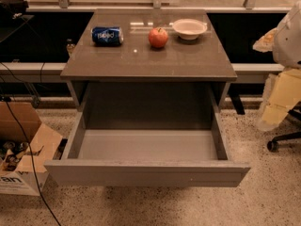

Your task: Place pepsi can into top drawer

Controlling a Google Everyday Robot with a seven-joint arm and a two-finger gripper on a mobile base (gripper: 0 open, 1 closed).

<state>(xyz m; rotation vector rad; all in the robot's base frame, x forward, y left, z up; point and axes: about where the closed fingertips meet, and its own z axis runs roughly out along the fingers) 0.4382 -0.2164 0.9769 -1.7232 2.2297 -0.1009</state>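
The pepsi can [107, 36] is lying on its side, long axis left-right, near the cabinet top's [150, 60] upper-left edge, the top drawer [146, 172] is gaping below, and the gripper [269, 39], state untellable, is hanging at the right edge.

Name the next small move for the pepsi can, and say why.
Probably bring the gripper, now at the right edge, over to the pepsi can: it lies on its side on the cabinet top, ungrasped, and the top drawer already stands open.
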